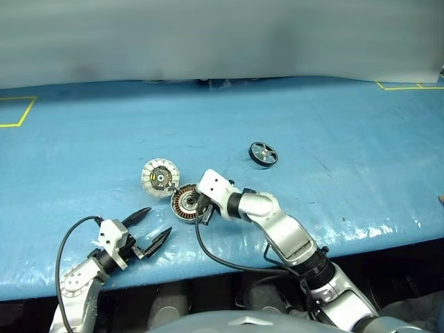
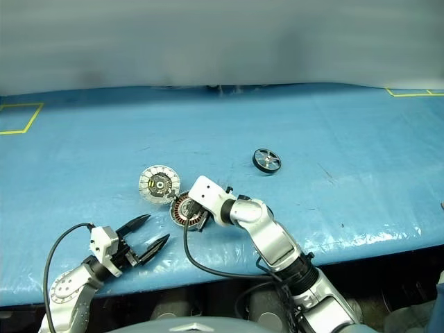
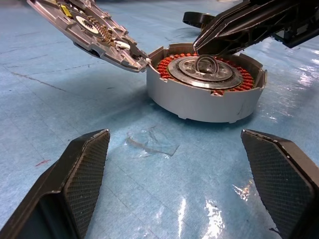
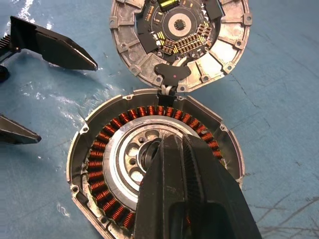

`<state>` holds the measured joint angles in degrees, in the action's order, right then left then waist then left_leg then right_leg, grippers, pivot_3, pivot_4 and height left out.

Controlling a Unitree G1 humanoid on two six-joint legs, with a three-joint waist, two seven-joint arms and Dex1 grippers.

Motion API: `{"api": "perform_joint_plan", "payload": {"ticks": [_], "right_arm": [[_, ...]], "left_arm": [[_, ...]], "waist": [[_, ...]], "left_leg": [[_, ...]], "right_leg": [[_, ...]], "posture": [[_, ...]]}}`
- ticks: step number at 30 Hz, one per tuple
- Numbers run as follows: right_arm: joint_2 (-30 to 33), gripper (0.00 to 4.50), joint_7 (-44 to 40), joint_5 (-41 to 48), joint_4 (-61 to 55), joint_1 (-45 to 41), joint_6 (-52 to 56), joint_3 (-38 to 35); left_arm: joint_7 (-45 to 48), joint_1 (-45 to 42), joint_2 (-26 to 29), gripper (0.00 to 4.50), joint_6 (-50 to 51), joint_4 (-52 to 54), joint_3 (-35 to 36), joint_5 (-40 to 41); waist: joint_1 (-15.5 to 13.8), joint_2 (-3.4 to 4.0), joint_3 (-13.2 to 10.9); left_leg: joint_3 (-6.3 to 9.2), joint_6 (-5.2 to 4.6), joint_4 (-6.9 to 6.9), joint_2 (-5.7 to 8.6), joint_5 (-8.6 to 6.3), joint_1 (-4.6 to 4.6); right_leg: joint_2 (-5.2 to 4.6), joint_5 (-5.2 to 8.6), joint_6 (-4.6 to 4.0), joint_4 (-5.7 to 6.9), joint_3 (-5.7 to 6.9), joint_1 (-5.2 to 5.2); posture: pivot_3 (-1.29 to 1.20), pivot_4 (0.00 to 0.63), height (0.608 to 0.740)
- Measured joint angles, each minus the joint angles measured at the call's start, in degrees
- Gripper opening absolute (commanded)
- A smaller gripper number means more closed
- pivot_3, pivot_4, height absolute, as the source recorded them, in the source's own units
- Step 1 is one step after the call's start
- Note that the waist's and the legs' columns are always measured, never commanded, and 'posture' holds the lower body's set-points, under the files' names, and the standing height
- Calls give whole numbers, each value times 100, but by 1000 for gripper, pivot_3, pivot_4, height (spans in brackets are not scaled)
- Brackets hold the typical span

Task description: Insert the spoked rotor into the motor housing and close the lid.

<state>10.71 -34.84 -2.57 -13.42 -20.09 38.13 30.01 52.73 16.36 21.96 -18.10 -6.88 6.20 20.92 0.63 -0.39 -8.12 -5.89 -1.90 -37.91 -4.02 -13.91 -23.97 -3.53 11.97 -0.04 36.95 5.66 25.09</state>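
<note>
My counter (image 1: 83, 139) is covered in a crinkly, glossy blue sheet, with yellow tape marks at its far corners and a pale grey wall behind. There is wide bare blue all around the parts, and the near edge drops off just behind my arms.

The motor housing (image 1: 184, 203) lies near the front middle: a grey metal ring, copper-orange windings packed around a silver hub. My right tool (image 4: 172, 154) has its two black fingers pressed together, their tips down in the hub's hollow centre, gripping a thin metal ring. The lid (image 1: 160, 177), a ribbed silver disc showing its dark circuit face, sits at the housing's 10 o'clock, touching its rim and tilted up from it.

The spoked rotor (image 1: 263, 154), black-rimmed with pale spokes, lies well apart at 2 o'clock.

My left tool (image 1: 148, 228) hovers at the housing's 7 o'clock, its textured fingers spread wide and empty.
</note>
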Motion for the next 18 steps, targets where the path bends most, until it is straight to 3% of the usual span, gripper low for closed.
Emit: {"api": "perform_joint_plan", "payload": {"ticks": [18], "right_arm": [[14, 153, 27, 120, -92, 104, 155, 120]], "left_arm": [[30, -88, 0, 4500, -82, -114, -4, -17]], "waist": [[-1, 1, 0]], "left_leg": [[1, 0, -2, 0, 0, 0]], "right_leg": [[-1, 0, 0, 1, 0, -1]], "posture": [[0, 150, 740]]}}
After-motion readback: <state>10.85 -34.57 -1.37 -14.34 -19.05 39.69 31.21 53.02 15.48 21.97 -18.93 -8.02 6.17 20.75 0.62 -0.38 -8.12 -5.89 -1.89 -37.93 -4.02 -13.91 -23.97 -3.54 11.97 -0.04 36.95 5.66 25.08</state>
